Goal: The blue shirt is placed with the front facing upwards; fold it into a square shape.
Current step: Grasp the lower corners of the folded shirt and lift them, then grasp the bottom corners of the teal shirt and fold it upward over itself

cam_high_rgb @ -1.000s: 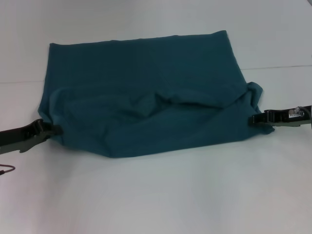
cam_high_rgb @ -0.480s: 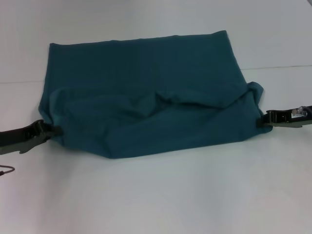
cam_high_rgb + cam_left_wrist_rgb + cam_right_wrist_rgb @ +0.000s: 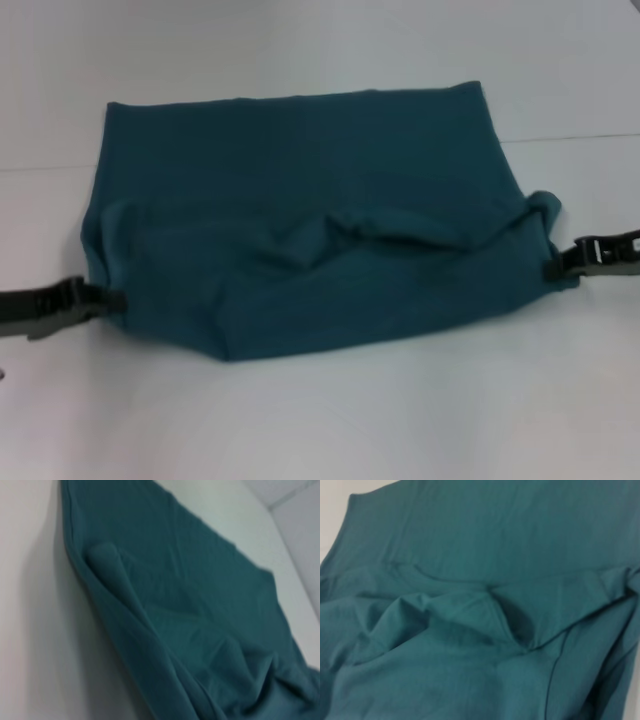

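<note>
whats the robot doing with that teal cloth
It is part-way through folding the blue shirt on the white table. The left gripper is at the shirt's left edge and the right gripper at its right edge, each at an end of the near layer. That layer lies doubled over the shirt and is rumpled in the middle, not yet a neat square.

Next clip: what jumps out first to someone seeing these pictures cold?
The blue shirt, lying on the white table, folded over with a rumpled crease across its middle and no lettering showing. Next, the two dark tools at its near corners: the left tool at the shirt's left edge and the right tool at its bunched right edge.
</note>
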Controlling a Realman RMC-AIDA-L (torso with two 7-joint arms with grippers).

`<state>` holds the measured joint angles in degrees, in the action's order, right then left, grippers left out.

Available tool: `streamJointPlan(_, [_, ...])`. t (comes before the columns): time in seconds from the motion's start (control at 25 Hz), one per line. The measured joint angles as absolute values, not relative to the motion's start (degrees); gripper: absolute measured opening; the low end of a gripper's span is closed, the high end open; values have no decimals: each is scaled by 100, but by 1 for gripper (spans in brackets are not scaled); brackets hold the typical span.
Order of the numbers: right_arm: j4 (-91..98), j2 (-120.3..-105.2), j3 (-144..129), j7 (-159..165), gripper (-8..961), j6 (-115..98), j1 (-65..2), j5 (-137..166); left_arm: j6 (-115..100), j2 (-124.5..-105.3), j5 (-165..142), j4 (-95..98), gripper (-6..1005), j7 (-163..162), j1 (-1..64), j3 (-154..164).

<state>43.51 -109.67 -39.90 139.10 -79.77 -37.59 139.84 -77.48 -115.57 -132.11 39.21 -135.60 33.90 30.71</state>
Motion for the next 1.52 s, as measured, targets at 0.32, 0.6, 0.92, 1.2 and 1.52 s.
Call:
streamJointPlan(0.32, [4728,-10849,-3986,13923,42,-9278,-3437,14124,-9121,-11535,-13790,4679,37,-13643,3070,3033])
streamJointPlan(0.6, [4749,-10839,-3997,13834,42,-9947,-3323,14277,-10008,-11518,-14051,5132,37,-13639,2780,3032])
streamJointPlan(0.92, [4755,-10889,-3999,13630,42,-10844,-3206,14282,-10271,-11557,-14572,5241,37,-13552,2660,3053])
streamJointPlan(1.2, [4711,-10902,-4034,13471,43,-10923,-3095,14400,-10522,-11558,-14810,5246,37,-13425,2654,3060])
streamJointPlan(1.52, [4696,-10925,-4045,13391,42,-10912,-3119,14589,-10655,-11582,-15048,5248,38,-13359,2539,3046])
